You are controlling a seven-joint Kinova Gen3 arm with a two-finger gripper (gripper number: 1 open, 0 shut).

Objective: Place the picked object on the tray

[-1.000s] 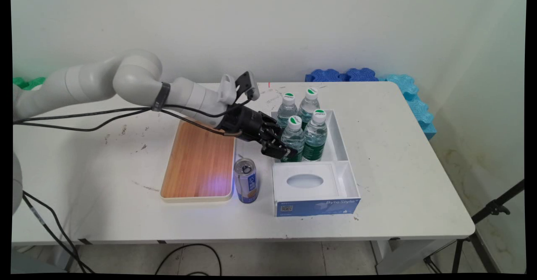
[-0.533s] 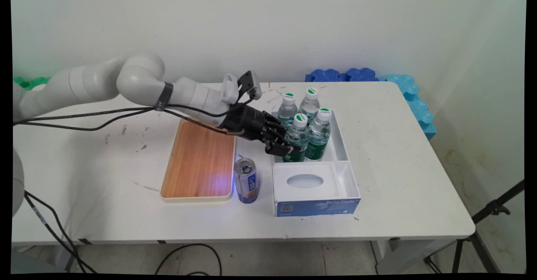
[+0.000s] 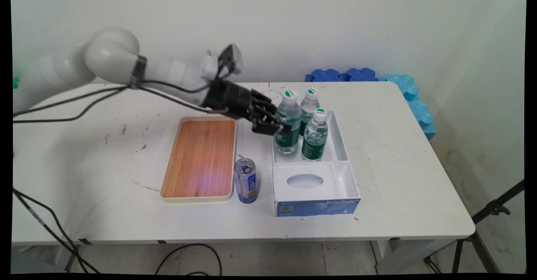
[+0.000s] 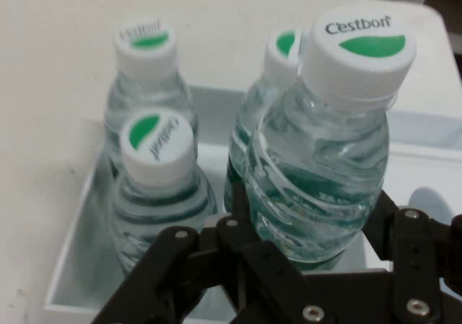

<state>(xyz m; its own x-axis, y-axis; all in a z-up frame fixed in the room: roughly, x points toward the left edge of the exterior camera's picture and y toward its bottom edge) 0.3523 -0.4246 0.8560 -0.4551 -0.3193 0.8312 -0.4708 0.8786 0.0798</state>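
The hand [image 3: 280, 128] is clamped on a water bottle [image 3: 288, 124], its two fingers pressed against the bottle's sides at the level of the green label. The bottle stands upright in the grip with its base raised above the floor of the white tray [image 3: 339, 139], over the tray's near left corner. In the hand view the held bottle [image 4: 325, 165] stands right of the middle of the picture, its white cap with a green leaf mark uppermost, and the black fingers [image 4: 404, 244] rise along both of its flanks.

The arm [image 3: 126, 61] reaches in from the left, nearly level above the tabletop [image 3: 398, 166], with the wrist angled slightly downward toward the tray and black cables [image 3: 84, 108] hanging beneath it.

Other bottles stay in the tray: one [image 3: 314, 134] just beside the held bottle on its right, and another [image 3: 309, 105] behind, toward the wall. The hand view shows three capped bottles behind and beside the held one.

In front of the tray's bottle compartment sits a tissue box [image 3: 314, 189] with an oval opening on top. A drink can [image 3: 246, 180] stands upright just left of the box, and a wooden board [image 3: 201, 158] with a pale rim lies left of the can. Blue foam pieces [image 3: 402, 91] lie at the tabletop's far right edge.
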